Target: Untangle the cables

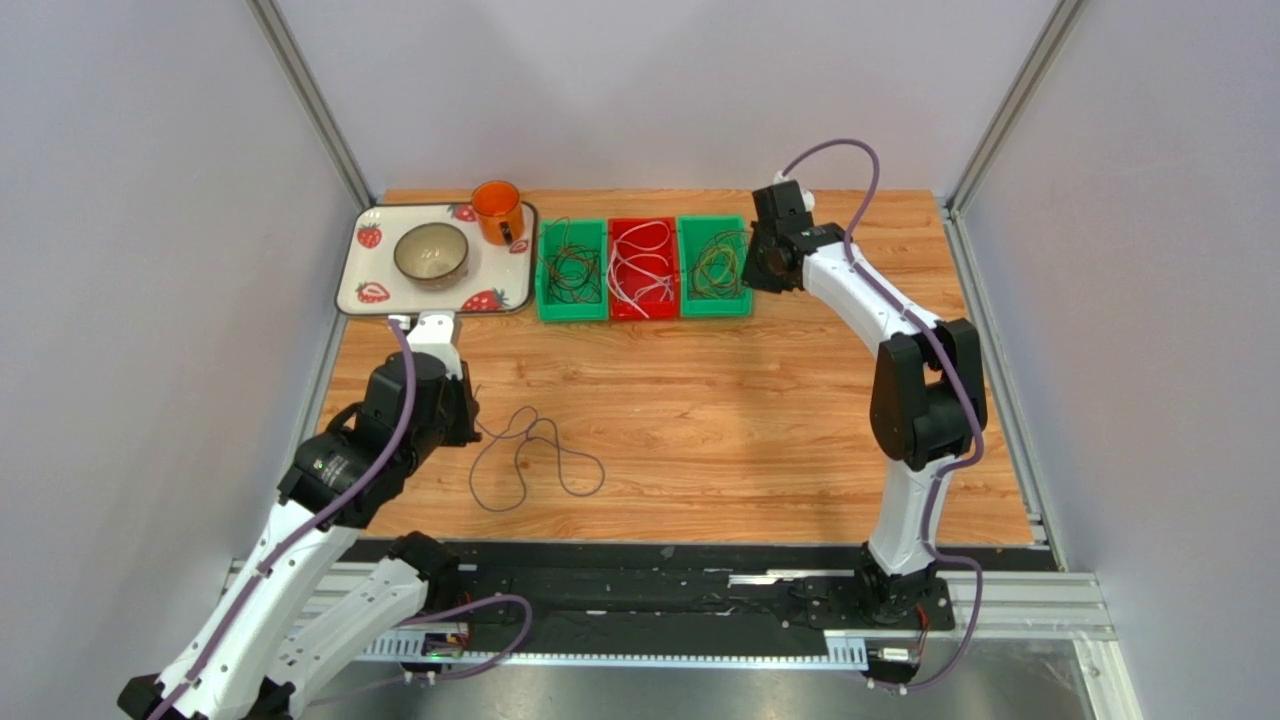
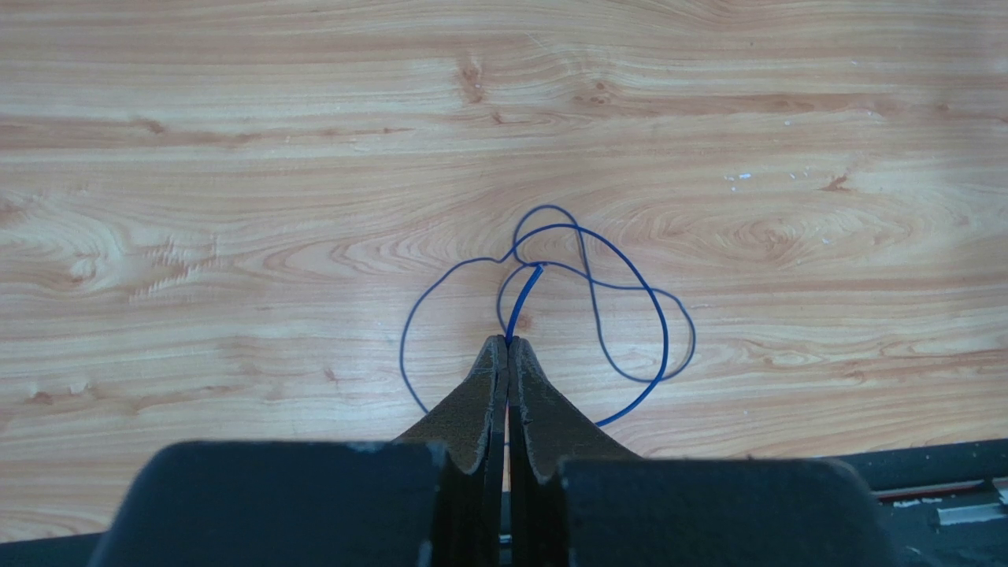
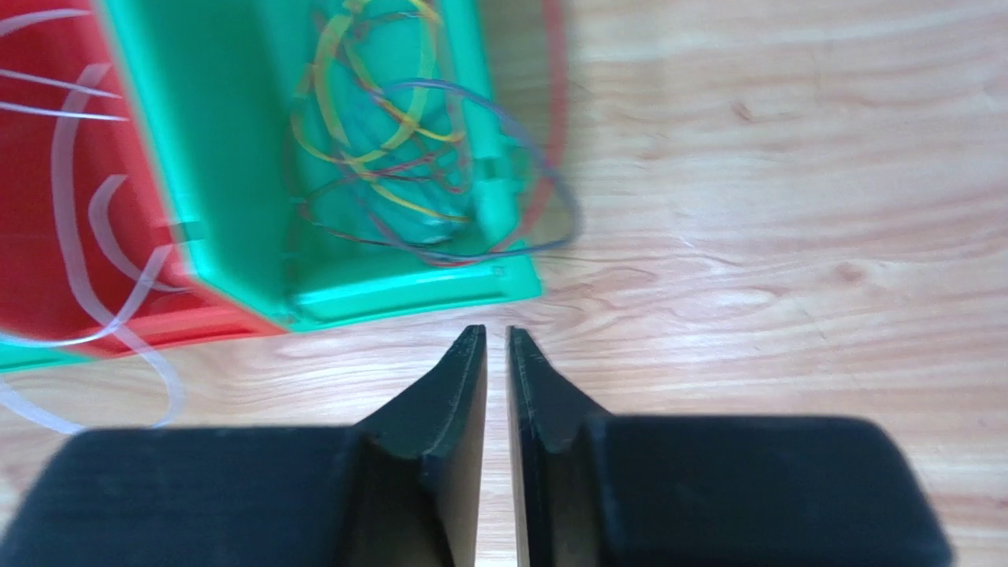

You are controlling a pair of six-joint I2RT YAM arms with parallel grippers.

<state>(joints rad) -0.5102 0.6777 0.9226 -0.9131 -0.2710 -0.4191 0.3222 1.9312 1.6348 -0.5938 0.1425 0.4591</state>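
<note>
A thin dark cable (image 1: 534, 450) lies in loose crossing loops on the wooden table, left of centre. In the left wrist view it looks blue (image 2: 645, 310). My left gripper (image 1: 475, 432) (image 2: 509, 343) is shut on one end of this cable, high over the table. My right gripper (image 1: 756, 279) (image 3: 497, 333) is slightly open and empty, just beside the near corner of the right green bin (image 1: 715, 311) (image 3: 402, 295). That bin holds tangled yellow, red and dark cables (image 3: 391, 130). White cables (image 1: 643, 267) lie in the red bin (image 1: 642, 314).
A left green bin (image 1: 573, 315) holds dark cables. A strawberry-patterned tray (image 1: 361, 293) at the back left carries a bowl (image 1: 431, 252) and an orange mug (image 1: 498, 210). A white cable loop (image 3: 142, 354) hangs over the red bin's edge (image 3: 178, 331).
</note>
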